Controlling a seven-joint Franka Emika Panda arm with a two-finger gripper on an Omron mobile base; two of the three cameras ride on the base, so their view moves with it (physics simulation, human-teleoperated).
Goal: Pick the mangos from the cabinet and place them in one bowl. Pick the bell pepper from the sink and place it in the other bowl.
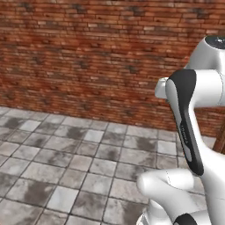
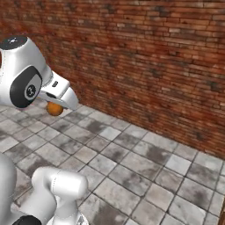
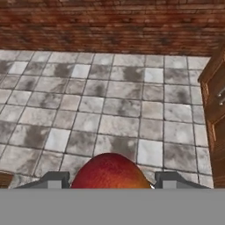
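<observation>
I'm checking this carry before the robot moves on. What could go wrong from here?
1. The mango sits between the end effector fingers high above the tiled floor; if the grip slips, it would likely fall and roll away.
2. No bowl is in view, so the arm probably has to swing far, which may shake the fruit loose.
3. The wooden drawer unit stands close beside the path and might be clipped.

A red brick wall (image 1: 79,48) rose behind a floor of mottled grey and pale stone tiles (image 1: 66,162), and in the hand view a brown wooden drawer unit (image 3: 215,110) with metal handles stood on those tiles at the right edge, just below the wall.
</observation>
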